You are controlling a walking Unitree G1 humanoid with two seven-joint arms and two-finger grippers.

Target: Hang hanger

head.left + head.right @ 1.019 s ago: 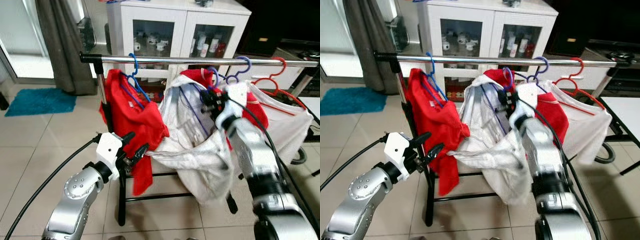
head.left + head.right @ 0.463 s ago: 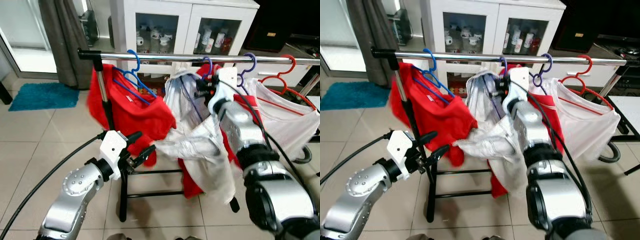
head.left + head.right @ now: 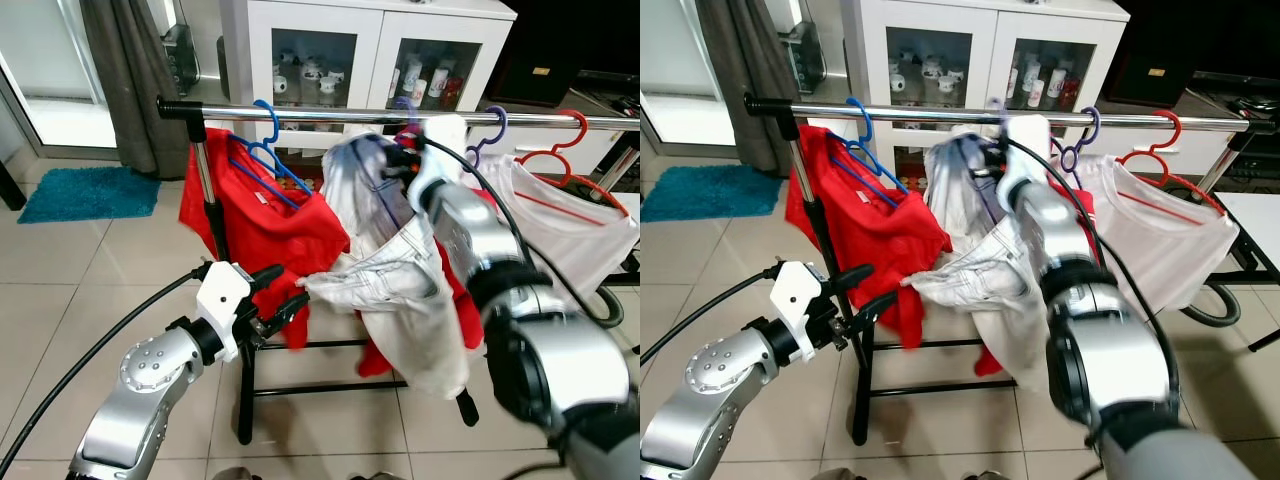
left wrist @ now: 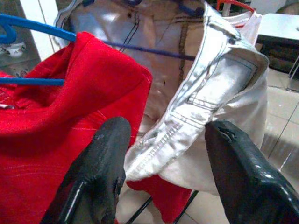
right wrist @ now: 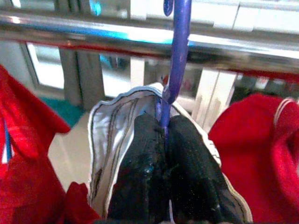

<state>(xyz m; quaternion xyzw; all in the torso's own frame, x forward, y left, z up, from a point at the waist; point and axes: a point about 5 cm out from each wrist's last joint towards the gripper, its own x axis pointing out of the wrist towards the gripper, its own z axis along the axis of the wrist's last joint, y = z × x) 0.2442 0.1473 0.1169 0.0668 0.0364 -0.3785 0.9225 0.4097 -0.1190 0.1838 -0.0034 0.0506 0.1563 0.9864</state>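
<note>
Right end effector (image 5: 164, 140) clamped around purple hanger (image 5: 176, 56) neck

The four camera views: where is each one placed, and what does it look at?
Left and right eye views: head, looking down at the rail; both arms show.
Left wrist view: along the open left tool at the white garment.
Right wrist view: along the right tool, shut on the purple hanger.
All share the white garment.

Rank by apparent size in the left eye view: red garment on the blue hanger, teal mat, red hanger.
1. red garment
2. teal mat
3. red hanger
The mat lies farther from the camera, so its real size is unsure.
</note>
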